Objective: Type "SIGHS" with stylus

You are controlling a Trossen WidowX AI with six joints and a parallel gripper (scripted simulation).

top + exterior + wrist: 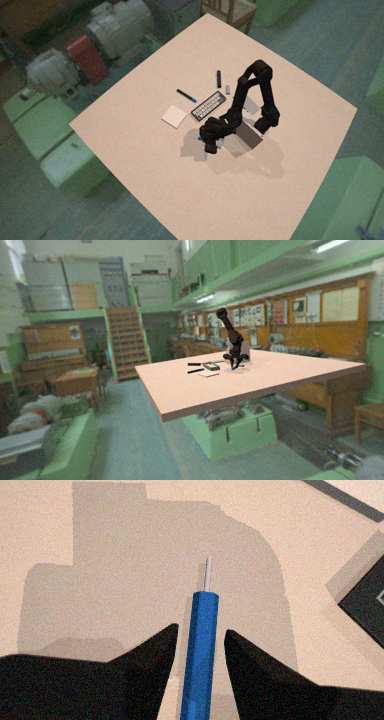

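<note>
The blue stylus [200,138] [233,368] [200,650] lies on the desk, its thin metal tip pointing up the wrist view. My gripper [234,367] [201,633] is open and low over it, with one finger on each side of the stylus. Gaps show between the stylus and both fingertips in the wrist view. In the top view the arm hides the fingertips and the rear part of the stylus. The keyboard [208,106] [211,366] [364,604] lies beside the gripper, on the right in the wrist view, where only its dark corner shows.
A square pad [174,116] [208,374] [369,489] lies near the keyboard. A black pen with a blue end [186,95] [195,371], a black marker [218,79] [193,364] and a grey block [227,89] lie beyond. An upright panel [249,135] [246,352] stands behind the gripper.
</note>
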